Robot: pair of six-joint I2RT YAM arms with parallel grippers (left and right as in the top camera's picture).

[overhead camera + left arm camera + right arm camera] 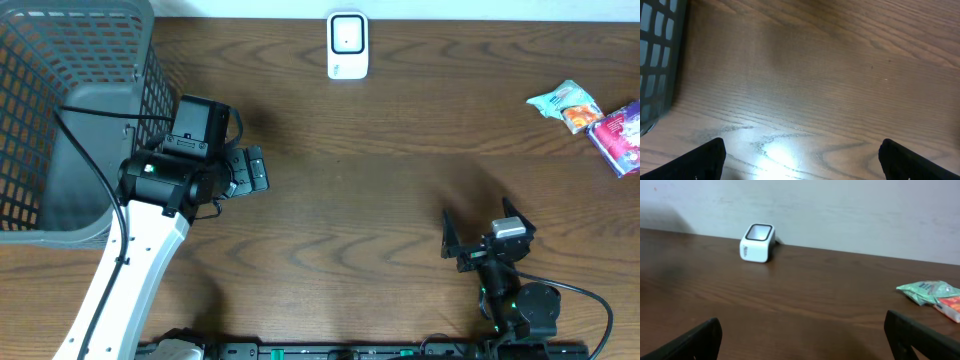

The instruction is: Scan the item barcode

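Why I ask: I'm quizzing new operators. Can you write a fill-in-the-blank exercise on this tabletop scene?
The left gripper and right gripper both stand ____, holding nothing.
The grey basket sits on the ____ arm's side.
The scanner has a housing coloured ____.
The snack packets lie on the ____ arm's side.
Missing words: open; left; white; right.
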